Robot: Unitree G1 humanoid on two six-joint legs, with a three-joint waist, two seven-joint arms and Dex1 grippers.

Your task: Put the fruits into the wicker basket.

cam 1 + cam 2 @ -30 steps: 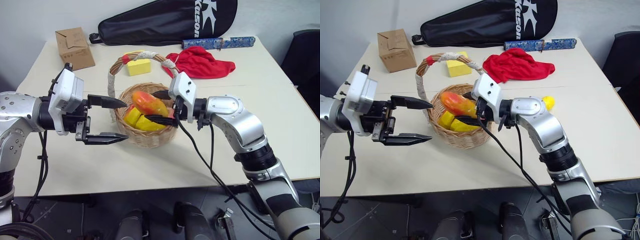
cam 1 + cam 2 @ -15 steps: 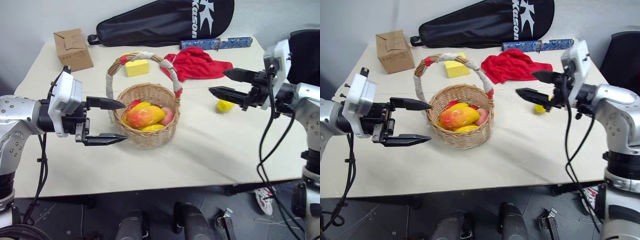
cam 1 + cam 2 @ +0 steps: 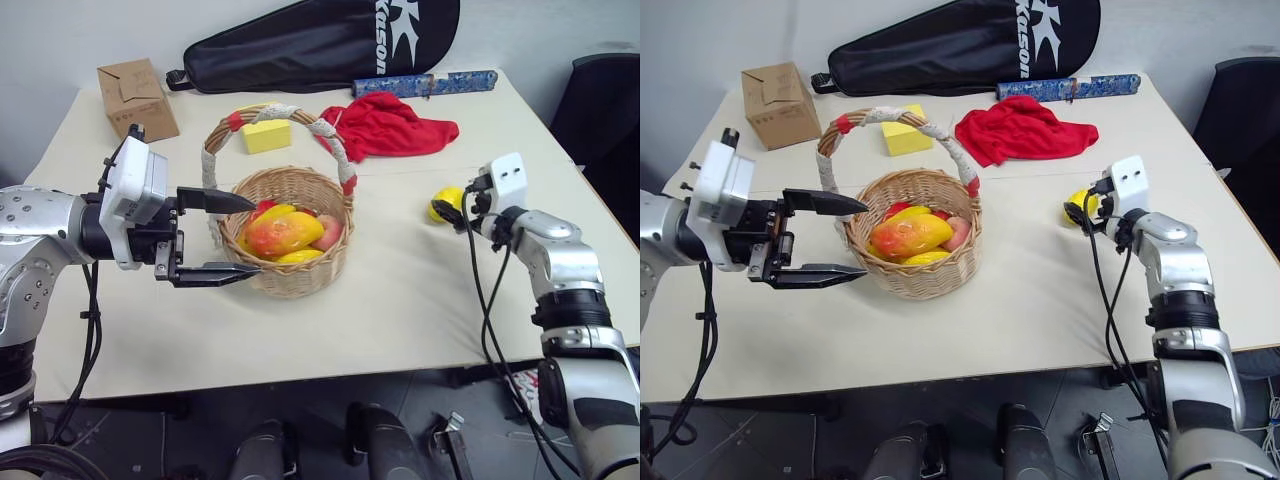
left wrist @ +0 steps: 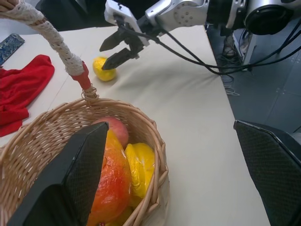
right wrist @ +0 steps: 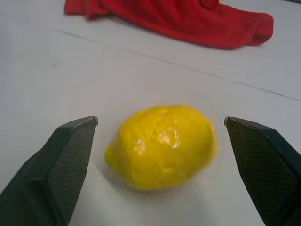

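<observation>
Right gripper (image 5: 160, 155): I had its two black fingers spread wide, one on either side of the small yellow lemon (image 5: 162, 146), not touching it.
Lemon: it lay on the beige table (image 3: 400, 300), well right of the basket, near the crumpled red cloth (image 3: 390, 125).
Round tan wicker basket (image 3: 295, 270): I saw the orange-yellow oval mango (image 3: 283, 232), the pinkish-red peach (image 3: 328, 230) and other yellow fruit inside.
Left gripper (image 3: 232, 236): I held it wide apart and empty, fingertips at the basket's left rim.
</observation>
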